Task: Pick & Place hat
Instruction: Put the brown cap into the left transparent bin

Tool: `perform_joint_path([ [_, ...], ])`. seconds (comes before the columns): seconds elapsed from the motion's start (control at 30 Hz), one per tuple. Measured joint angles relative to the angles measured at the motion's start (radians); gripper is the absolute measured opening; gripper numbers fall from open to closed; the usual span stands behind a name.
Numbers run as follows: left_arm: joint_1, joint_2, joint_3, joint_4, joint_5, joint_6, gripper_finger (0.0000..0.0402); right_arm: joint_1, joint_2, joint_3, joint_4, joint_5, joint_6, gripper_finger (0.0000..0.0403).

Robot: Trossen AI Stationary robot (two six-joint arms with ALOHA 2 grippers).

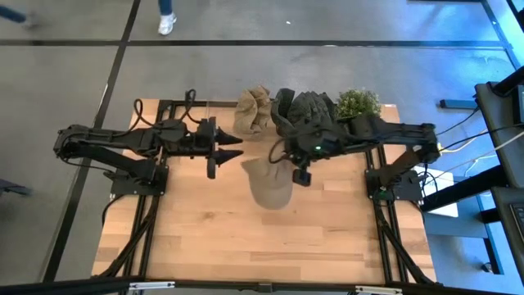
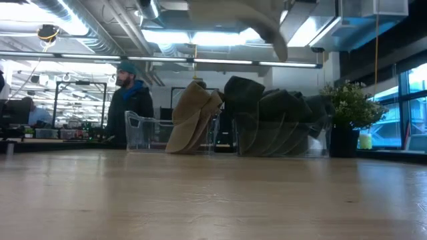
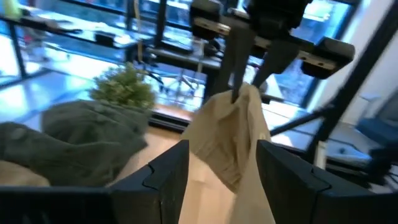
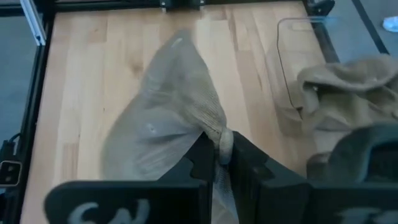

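A tan hat (image 1: 268, 184) hangs from my right gripper (image 1: 301, 174) above the middle of the table. It also shows in the right wrist view (image 4: 168, 124) and at the top of the low view (image 2: 257, 17), clear of the tabletop. My right gripper is shut on it. My left gripper (image 1: 238, 147) is open and empty, level, just left of the hat, its fingers pointing at it. In the left wrist view (image 3: 225, 168) the hat (image 3: 233, 140) shows beyond the gap between the fingers. My right gripper pinches a bunched fold of the hat's cloth (image 4: 219, 132) between its two fingers, at the hat's upper end (image 3: 245, 99). The fingers come from above, pointing down. The hat hangs slack below them, lifted clear of the table.
At the table's far edge stand clear bins, one with tan hats (image 1: 254, 112) and one with dark green hats (image 1: 309, 109), and a potted plant (image 1: 358, 102) to their right. A person (image 2: 130, 100) stands in the room beyond. Bare wood (image 1: 246, 238) lies toward the near edge.
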Motion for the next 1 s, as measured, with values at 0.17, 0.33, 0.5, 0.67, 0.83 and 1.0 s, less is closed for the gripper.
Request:
perform_joint_path([
  [0.17, -0.01, 0.006, 0.0, 0.012, 0.046, -0.02, 0.0181, -0.01, 0.1, 0.096, 0.0, -0.002, -0.035, 0.0034],
  [0.33, -0.009, 0.006, 0.0, 0.013, 0.035, -0.033, 0.0182, -0.011, 0.174, 0.156, 0.0, -0.039, -0.094, 0.0034],
  [0.5, -0.009, 0.013, 0.0, 0.015, 0.055, -0.033, 0.0179, -0.02, 0.224, 0.182, 0.003, -0.043, -0.111, 0.0034],
  [0.67, -0.009, 0.053, 0.0, 0.003, 0.095, -0.015, 0.0179, -0.045, 0.241, 0.183, 0.042, -0.044, -0.115, 0.0034],
  [0.83, 0.004, 0.088, 0.0, -0.012, 0.12, -0.024, 0.018, -0.065, 0.241, 0.185, 0.053, -0.094, -0.088, 0.0034],
  [1.0, 0.041, 0.117, 0.069, -0.168, 0.173, -0.065, 0.018, -0.071, 0.24, 0.162, 0.063, -0.172, -0.07, 0.0034],
])
